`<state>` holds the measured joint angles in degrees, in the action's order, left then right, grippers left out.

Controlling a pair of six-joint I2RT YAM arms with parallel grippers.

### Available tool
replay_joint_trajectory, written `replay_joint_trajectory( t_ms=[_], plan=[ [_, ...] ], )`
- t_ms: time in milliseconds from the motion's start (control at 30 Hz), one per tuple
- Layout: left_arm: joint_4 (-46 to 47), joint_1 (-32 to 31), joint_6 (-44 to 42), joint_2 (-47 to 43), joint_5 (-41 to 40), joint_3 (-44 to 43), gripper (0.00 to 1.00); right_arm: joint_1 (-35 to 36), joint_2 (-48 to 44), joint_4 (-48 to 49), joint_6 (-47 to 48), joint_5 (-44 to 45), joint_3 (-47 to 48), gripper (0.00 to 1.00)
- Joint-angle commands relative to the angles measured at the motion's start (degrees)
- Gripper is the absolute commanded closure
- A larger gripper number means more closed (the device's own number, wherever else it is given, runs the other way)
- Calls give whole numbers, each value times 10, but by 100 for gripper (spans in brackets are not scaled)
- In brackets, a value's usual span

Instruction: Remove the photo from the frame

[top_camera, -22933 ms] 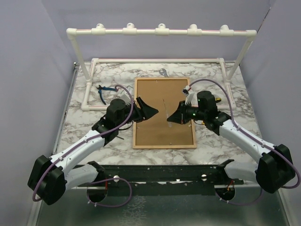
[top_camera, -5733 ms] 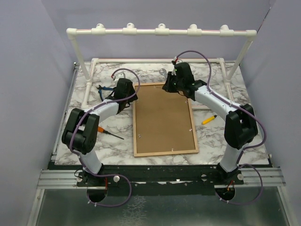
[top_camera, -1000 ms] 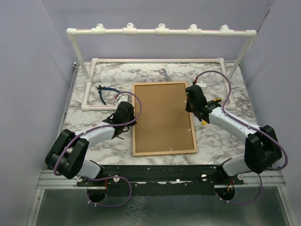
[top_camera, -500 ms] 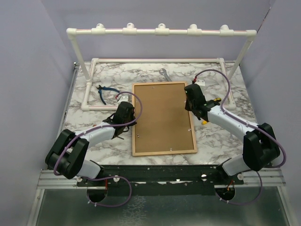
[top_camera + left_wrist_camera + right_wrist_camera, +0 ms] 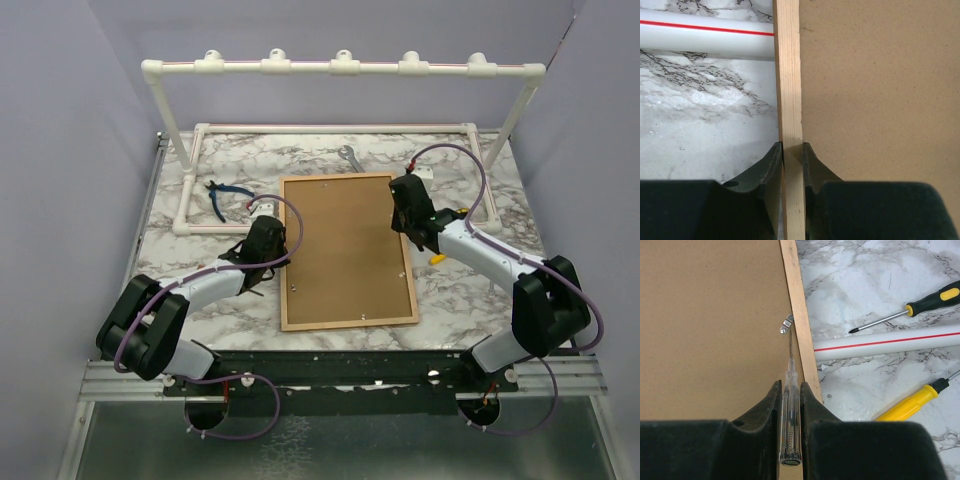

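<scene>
The right gripper [image 5: 790, 390] is clenched on a slim screwdriver [image 5: 790, 374] with a clear handle. Its jaws stand only narrowly apart around the handle, and the blade reaches forward to a small metal tab [image 5: 786, 324]. The tab sits on the brown backing board [image 5: 710, 315], just inside the right border of the frame [image 5: 799, 300].

The step in hand looks to be freeing the back: turning or levering the retaining tabs so the board can lift. The next move calls for a small, controlled push of the blade against the tab, without gouging the board or slipping off it.

The left gripper [image 5: 792, 150] pinches the frame's left border between its fingers, one outside and one on the board side, apparently steadying it.

The frame lies face down, back up. The photo is not visible and is presumably under the board.

Beyond the frame's right border lie a white pipe [image 5: 890, 342], a black-and-yellow screwdriver [image 5: 920, 305] and a yellow-handled screwdriver [image 5: 905, 402] on the marble table [image 5: 470, 300].
</scene>
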<state>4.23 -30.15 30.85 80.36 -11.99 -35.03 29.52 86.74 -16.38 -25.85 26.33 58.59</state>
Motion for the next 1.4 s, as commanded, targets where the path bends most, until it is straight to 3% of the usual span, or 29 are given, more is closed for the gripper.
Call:
replay_joint_trajectory(
  t_ms=[0,467,800,1367],
  plan=[
    [-20,-3,-19,4,-21,-12,100,-2,16,6,4,4,11,99],
    [-25,-3,-20,6,-25,-16,100,-3,21,4,8,11,19,99],
    [-28,-3,-21,3,-27,-17,100,-4,8,35,25,-53,13,99],
    [-37,-3,-22,6,-35,-24,100,-14,23,17,26,-29,33,99]
  ],
)
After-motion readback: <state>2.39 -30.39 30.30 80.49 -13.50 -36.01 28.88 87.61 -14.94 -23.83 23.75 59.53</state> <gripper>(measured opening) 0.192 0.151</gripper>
